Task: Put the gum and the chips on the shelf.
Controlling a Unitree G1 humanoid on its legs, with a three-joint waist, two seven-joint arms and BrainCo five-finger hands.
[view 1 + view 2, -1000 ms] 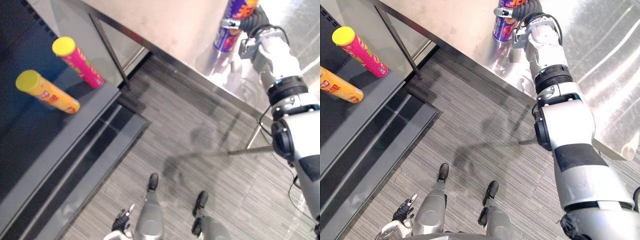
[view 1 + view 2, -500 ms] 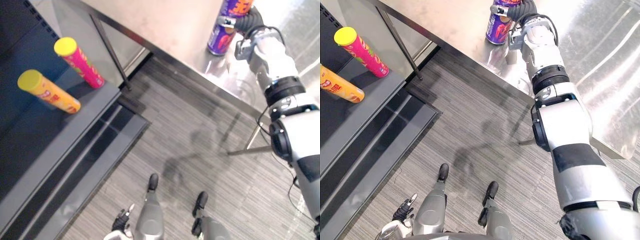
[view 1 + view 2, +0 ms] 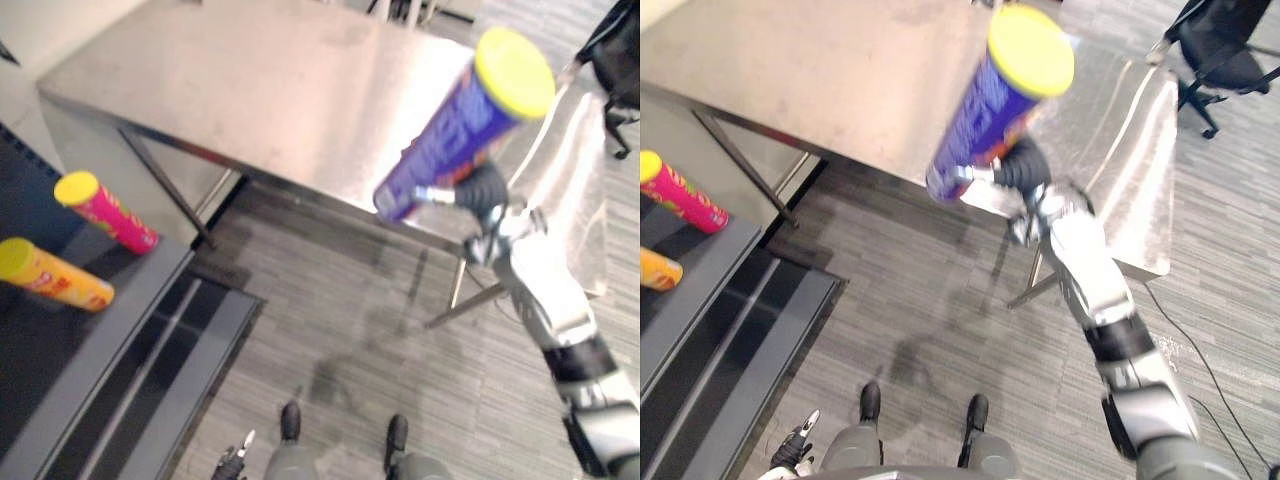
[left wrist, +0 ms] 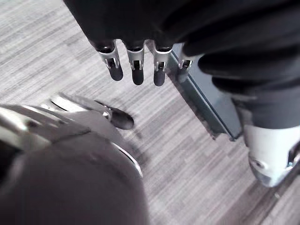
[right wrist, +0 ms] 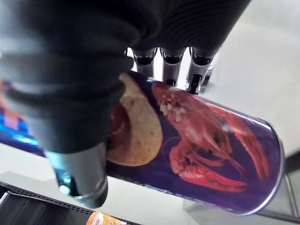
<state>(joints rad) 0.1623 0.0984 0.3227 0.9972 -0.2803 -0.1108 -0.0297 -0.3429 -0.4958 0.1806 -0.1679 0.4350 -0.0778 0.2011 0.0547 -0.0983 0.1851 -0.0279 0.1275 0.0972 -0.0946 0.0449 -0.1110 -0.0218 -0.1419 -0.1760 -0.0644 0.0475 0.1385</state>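
A purple chips can (image 3: 445, 135) with a yellow lid hangs tilted above the steel table's near edge, lid end nearest the camera. My right hand (image 3: 481, 190) is shut on its lower part; in the right wrist view the fingers (image 5: 171, 65) and thumb wrap the can (image 5: 206, 140), which has a lobster picture. On the dark shelf (image 3: 110, 340) at the left stand a pink can (image 3: 106, 212) and a yellow-orange can (image 3: 56, 276), both with yellow lids. My left hand (image 3: 795, 455) hangs low over the floor, its fingers (image 4: 136, 70) straight and empty. No gum is visible.
The steel table (image 3: 250, 90) spans the upper middle, its legs standing on grey striped carpet. A black office chair (image 3: 1220, 50) stands beyond the table's right end. A lower shelf level (image 3: 150, 400) juts out beneath the one with the cans.
The right hand has lifted the purple can off the table and tilted it, bringing it nearer the camera. The whole view has shifted, so the camera moved.
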